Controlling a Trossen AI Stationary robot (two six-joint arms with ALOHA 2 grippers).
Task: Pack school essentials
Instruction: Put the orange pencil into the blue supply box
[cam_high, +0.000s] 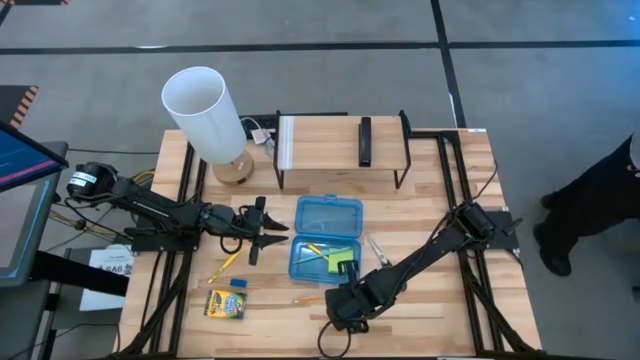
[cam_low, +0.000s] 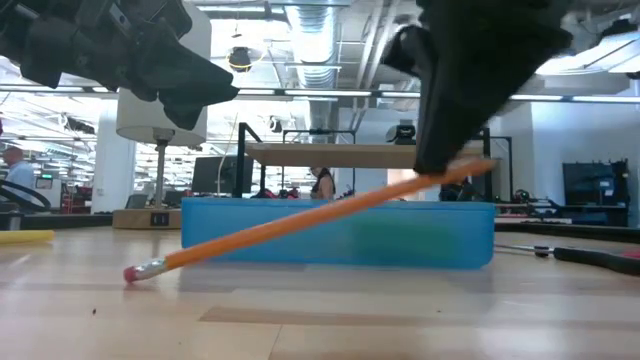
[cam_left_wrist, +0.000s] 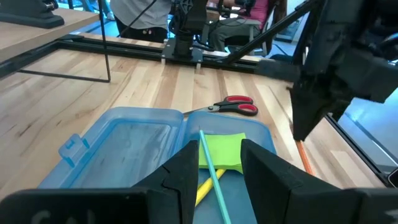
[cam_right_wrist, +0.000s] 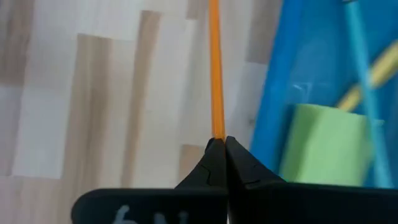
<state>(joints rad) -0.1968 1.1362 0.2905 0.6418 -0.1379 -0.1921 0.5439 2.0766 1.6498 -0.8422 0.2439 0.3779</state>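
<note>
The open blue case (cam_high: 325, 238) holds a green sticky-note pad (cam_left_wrist: 222, 151), a teal pen (cam_left_wrist: 214, 171) and a yellow pencil (cam_left_wrist: 202, 186). My right gripper (cam_high: 345, 300) is at the case's near side, shut on an orange pencil (cam_low: 300, 218). My left gripper (cam_high: 268, 236) hovers open at the case's left side, touching nothing. Red-handled scissors (cam_high: 378, 250) lie to the right of the case. A crayon box (cam_high: 226, 304), a blue eraser (cam_high: 238, 283) and another yellow pencil (cam_high: 225, 265) lie on the table to the case's near left. My right gripper pinches the orange pencil between its two fingers, close to the end opposite the eraser (cam_right_wrist: 217, 132), coming from above and pointing down. The pencil slants down toward the table's left. Its pink eraser end (cam_low: 135, 272) rests on the table and the held end is raised.
A white lamp (cam_high: 205, 115) stands at the far left. A wood-and-wire shelf (cam_high: 340, 145) with a black object (cam_high: 365, 140) spans the far side. A person (cam_high: 600, 200) stands off the table's right edge. Bare wood lies near the right edge.
</note>
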